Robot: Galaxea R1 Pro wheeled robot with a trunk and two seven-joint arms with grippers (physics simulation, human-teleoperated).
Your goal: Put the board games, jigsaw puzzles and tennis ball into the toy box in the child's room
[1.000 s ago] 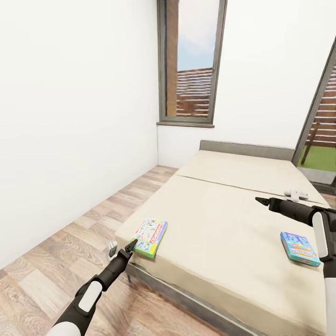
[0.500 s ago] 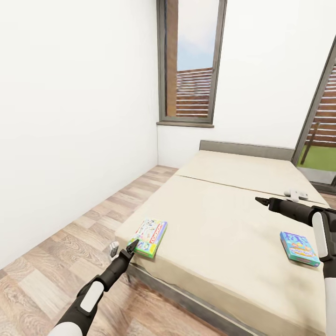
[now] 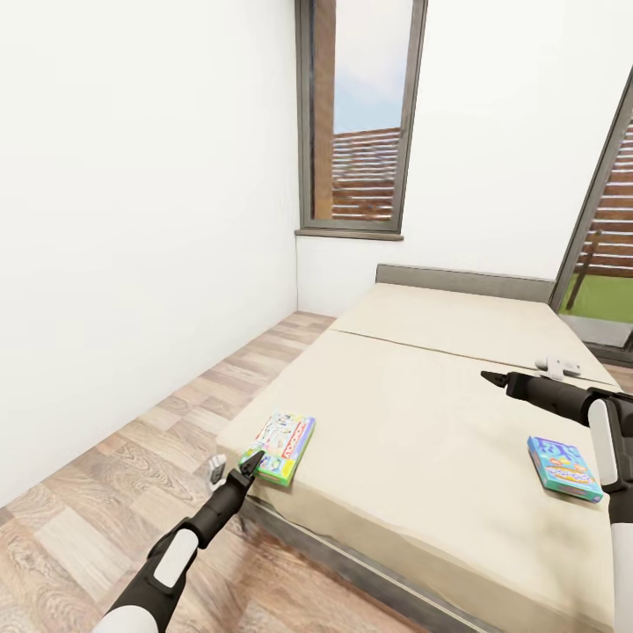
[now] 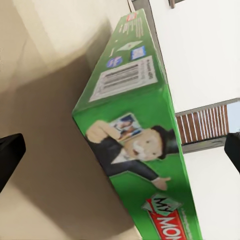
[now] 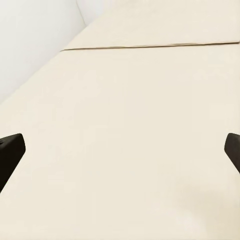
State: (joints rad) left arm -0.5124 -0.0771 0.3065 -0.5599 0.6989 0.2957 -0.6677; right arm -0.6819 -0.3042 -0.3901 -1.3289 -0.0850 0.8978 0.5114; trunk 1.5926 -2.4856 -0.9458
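I am at the bed [image 3: 413,413], working on the first of the two board games that lie on it. My left jaws [image 3: 250,461] are spread wide at the near edge of the green-sided board game [image 3: 285,448], which lies flat at the mattress corner; in the left wrist view the box's green side [image 4: 137,150] fills the gap between my fingertips [image 4: 10,155], one on either side and neither touching. I judge this the approach to a grasp: next I must push forward so the box's short edge sits between the jaws, then close on it.

My right jaws [image 3: 489,378] hang released over bare mattress, holding nothing. The second board game [image 3: 564,468], blue and teal, lies near the bed's right side, partly behind my right forearm.

How far the first box overhangs the mattress edge is hard to judge; it may be slightly over.
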